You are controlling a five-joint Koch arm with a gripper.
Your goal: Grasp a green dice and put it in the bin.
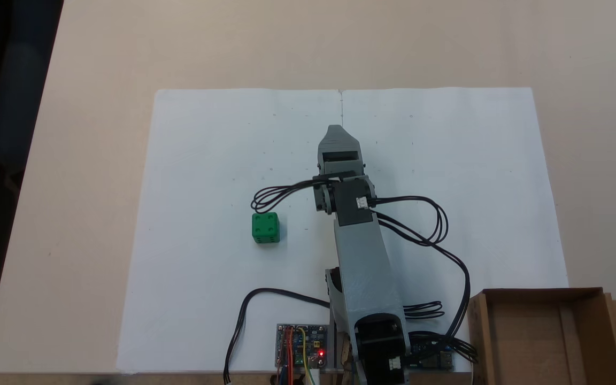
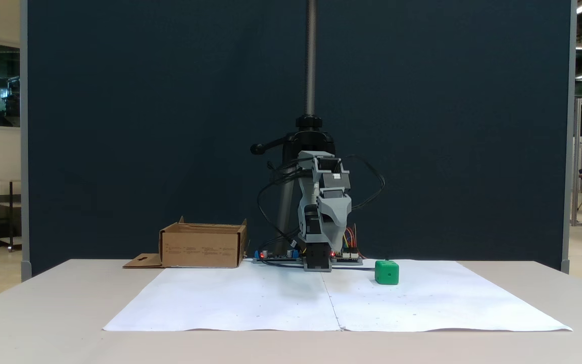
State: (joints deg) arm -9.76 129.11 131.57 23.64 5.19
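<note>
The green dice rests on the white paper, left of my folded arm in one fixed view; the other shows the dice to the right of the arm. My gripper points away from the base, well clear of the dice and holding nothing. Seen from the front, the gripper hangs low over the paper, and no gap between its jaws can be made out. The bin, a shallow brown cardboard box with a hang-hole flap, stands beside the arm's base; the front view shows the bin on the left.
White paper sheet covers the table's middle. Black cables loop out on both sides of the arm. A circuit board with a red light sits at the base. A dark partition and a stand pole rise behind.
</note>
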